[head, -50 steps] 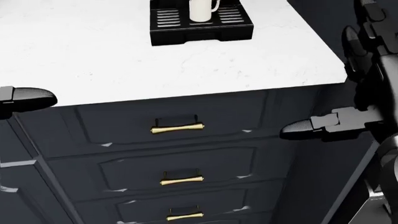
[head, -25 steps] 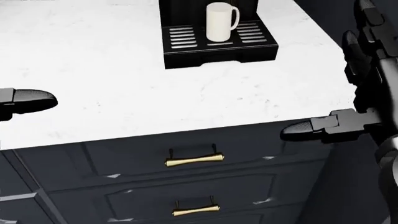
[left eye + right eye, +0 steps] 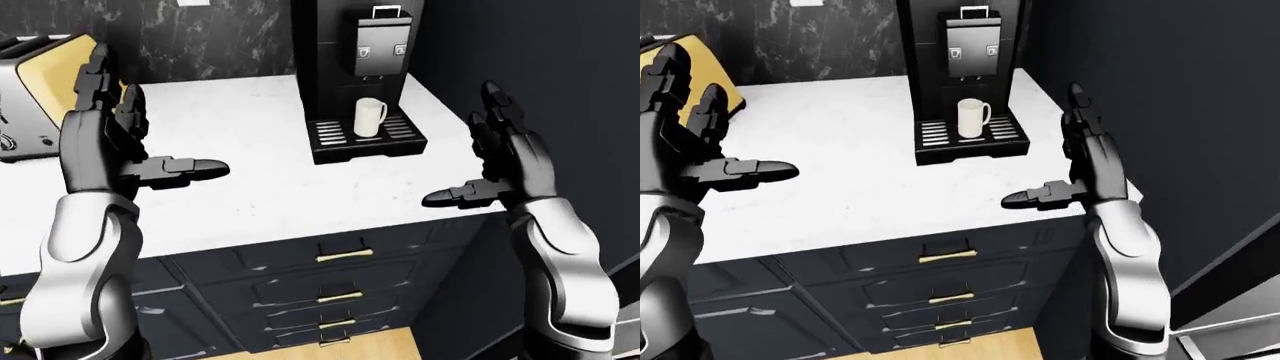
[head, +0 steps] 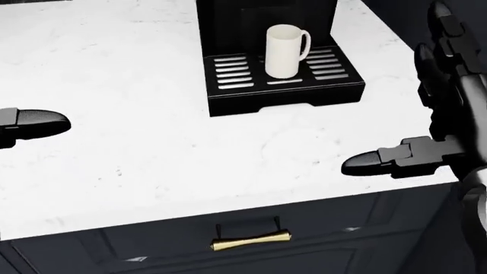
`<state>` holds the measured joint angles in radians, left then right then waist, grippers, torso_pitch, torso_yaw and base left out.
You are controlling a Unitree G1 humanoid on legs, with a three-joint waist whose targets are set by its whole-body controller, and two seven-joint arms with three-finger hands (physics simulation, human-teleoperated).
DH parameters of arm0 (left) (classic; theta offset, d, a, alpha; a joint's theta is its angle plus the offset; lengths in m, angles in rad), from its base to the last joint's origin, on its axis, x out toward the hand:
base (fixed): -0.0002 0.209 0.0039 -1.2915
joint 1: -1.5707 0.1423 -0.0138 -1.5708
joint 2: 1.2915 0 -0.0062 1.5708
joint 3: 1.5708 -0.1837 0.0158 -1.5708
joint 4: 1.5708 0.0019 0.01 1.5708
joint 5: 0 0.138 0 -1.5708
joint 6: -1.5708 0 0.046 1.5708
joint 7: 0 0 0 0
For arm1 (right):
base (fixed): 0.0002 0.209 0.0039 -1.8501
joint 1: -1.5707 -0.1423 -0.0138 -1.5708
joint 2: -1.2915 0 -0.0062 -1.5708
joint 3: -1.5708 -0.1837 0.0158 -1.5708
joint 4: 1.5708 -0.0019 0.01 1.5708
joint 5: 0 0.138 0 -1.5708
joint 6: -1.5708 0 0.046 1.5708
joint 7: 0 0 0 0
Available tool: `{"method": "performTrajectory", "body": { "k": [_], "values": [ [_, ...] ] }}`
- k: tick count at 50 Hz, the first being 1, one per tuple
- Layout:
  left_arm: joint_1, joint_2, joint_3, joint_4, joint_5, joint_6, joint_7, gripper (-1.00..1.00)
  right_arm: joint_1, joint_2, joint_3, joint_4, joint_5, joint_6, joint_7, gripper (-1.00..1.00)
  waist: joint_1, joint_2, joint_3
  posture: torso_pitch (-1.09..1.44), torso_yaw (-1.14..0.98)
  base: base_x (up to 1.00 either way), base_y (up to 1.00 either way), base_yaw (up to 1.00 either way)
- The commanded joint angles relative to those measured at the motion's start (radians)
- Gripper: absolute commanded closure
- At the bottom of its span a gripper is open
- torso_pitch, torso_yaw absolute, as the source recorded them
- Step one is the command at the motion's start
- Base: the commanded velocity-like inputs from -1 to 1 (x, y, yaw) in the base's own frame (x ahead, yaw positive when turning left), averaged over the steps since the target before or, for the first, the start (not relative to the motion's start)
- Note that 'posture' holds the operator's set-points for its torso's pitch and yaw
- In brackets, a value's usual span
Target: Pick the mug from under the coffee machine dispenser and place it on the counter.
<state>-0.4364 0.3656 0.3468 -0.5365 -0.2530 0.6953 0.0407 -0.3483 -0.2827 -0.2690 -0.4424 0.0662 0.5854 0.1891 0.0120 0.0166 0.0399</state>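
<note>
White mug (image 4: 286,51) stood upright on the slotted drip tray (image 4: 283,80) of the black coffee machine (image 3: 355,52), right under the dispenser, handle pointing to the view's right. Nothing touched it. Machine sat on the white marble counter (image 4: 137,148), toward its right end in the eye views, against the dark marbled wall.

Both hands were raised over the counter edge, palms turned inward, well apart from each other and from the mug. Left hand (image 3: 105,142) was spread, fingers up, thumb (image 3: 185,171) sticking out sideways toward the view's right, holding nothing. In the head view only its thumb tip showed at the left edge. Right hand (image 3: 505,161) was likewise spread, fingers up, thumb (image 4: 395,158) pointing left over the counter's right corner, empty. The right hand was nearer the machine than the left, but lower in the head view than the drip tray and off to its right.

A silver toaster (image 3: 25,105) with a yellow side sat at the counter's far left in the left-eye view. Below the counter, dark navy drawers (image 3: 340,281) with brass handles (image 3: 345,256) were stacked in a column. A strip of light wood floor (image 3: 320,349) showed at the bottom. A dark tall panel filled the right side of the eye views.
</note>
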Motion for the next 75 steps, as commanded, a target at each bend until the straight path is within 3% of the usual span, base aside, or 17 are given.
{"method": "performTrajectory", "body": {
  "k": [1,5,6,8,14,16,18,19,21,26,29,30,41,55,61,67,75],
  "values": [
    [-0.025,0.010,0.003,-0.029,-0.003,-0.031,-0.003,-1.00,-0.024,-0.013,-0.014,-0.034,-0.003,-0.033,-0.008,-1.00,-0.002,0.001,-0.013,0.00,0.00,0.18,0.05,0.00],
    [-0.025,0.010,0.003,-0.030,-0.004,-0.029,-0.003,-1.00,-0.024,-0.012,-0.013,-0.034,-0.004,-0.033,-0.009,-1.00,0.003,-0.086,-0.028,0.00,0.00,0.18,0.05,0.00],
    [-0.026,0.009,0.004,-0.030,-0.004,-0.029,-0.002,-1.00,-0.024,-0.011,-0.012,-0.034,-0.004,-0.033,-0.009,-1.00,-0.002,-0.062,-0.023,0.00,0.00,0.17,0.05,0.00],
    [-0.023,0.008,0.002,-0.030,-0.004,-0.031,-0.003,-1.00,-0.023,-0.011,-0.012,-0.035,-0.005,-0.032,-0.008,-1.00,-0.006,-0.069,-0.018,0.00,0.00,0.17,0.05,0.00],
    [-0.023,0.008,0.002,-0.032,-0.004,-0.030,-0.003,-1.00,-0.022,-0.010,-0.013,-0.035,-0.006,-0.033,-0.008,-1.00,-0.015,-0.016,-0.007,0.00,0.00,0.17,0.05,0.00],
    [-0.025,0.010,0.003,-0.031,-0.004,-0.028,-0.003,-1.00,-0.024,-0.011,-0.014,-0.035,-0.006,-0.033,-0.009,-1.00,-0.021,0.016,-0.010,0.00,0.00,0.18,0.05,0.00],
    [-0.026,0.010,0.003,-0.031,-0.005,-0.028,-0.003,-1.00,-0.023,-0.012,-0.015,-0.032,-0.006,-0.036,-0.008,-1.00,-0.024,0.081,-0.029,0.00,0.00,0.18,0.05,0.00],
    [-0.025,0.009,0.003,-0.031,-0.005,-0.029,-0.003,-1.00,-0.024,-0.012,-0.016,-0.030,-0.006,-0.036,-0.009,-1.00,-0.013,0.045,-0.022,0.00,0.00,0.12,0.06,0.00],
    [-0.025,0.010,0.003,-0.031,-0.005,-0.029,-0.003,-1.00,-0.023,-0.013,-0.015,-0.028,-0.008,-0.038,-0.009,-1.00,-0.012,0.059,-0.024,0.00,0.00,0.09,0.02,0.00],
    [-0.025,0.009,0.002,-0.032,-0.004,-0.028,-0.003,-1.00,-0.019,-0.007,-0.018,-0.030,0.007,-0.034,-0.008,-1.00,-0.009,0.003,-0.002,0.00,0.00,0.01,0.00,0.00],
    [-0.026,0.008,0.000,-0.036,-0.005,-0.025,-0.003,-1.00,-0.023,-0.008,-0.021,-0.033,0.014,-0.026,-0.013,-1.00,0.002,-0.054,-0.004,0.00,0.00,0.00,0.00,0.00],
    [-0.026,0.008,0.000,-0.036,-0.004,-0.025,-0.003,-1.00,-0.023,-0.008,-0.020,-0.034,0.016,-0.026,-0.014,-1.00,0.002,-0.025,-0.005,0.00,0.00,0.00,0.00,0.00],
    [-0.029,0.005,-0.012,-0.032,0.019,-0.032,-0.007,-1.00,-0.047,-0.023,-0.024,-0.005,0.014,-0.050,-0.051,-1.00,-0.009,-0.012,-0.033,0.00,0.00,0.00,0.00,0.00],
    [-0.031,-0.027,-0.016,-0.045,0.056,0.023,0.027,-1.00,-0.056,-0.039,-0.036,0.008,0.038,-0.063,-0.085,-1.00,-0.012,-0.015,-0.026,0.00,0.00,0.00,0.00,0.00],
    [-0.022,-0.073,-0.071,-0.081,0.109,0.022,0.073,-1.00,-0.054,-0.040,-0.034,0.009,0.032,-0.063,-0.085,-1.00,-0.011,-0.019,-0.024,0.00,0.00,0.00,0.00,0.00],
    [0.003,-0.122,-0.143,-0.103,0.306,-0.047,0.203,-1.00,-0.054,-0.040,-0.035,0.012,0.030,-0.066,-0.086,-1.00,-0.009,-0.024,-0.024,0.00,0.00,0.00,0.00,0.00],
    [-0.026,-0.185,-0.160,-0.139,0.281,0.079,0.186,-1.00,-0.051,-0.039,-0.036,0.010,0.030,-0.064,-0.084,-1.00,-0.006,-0.027,-0.028,0.00,0.00,0.00,0.00,0.00]
  ]
}}
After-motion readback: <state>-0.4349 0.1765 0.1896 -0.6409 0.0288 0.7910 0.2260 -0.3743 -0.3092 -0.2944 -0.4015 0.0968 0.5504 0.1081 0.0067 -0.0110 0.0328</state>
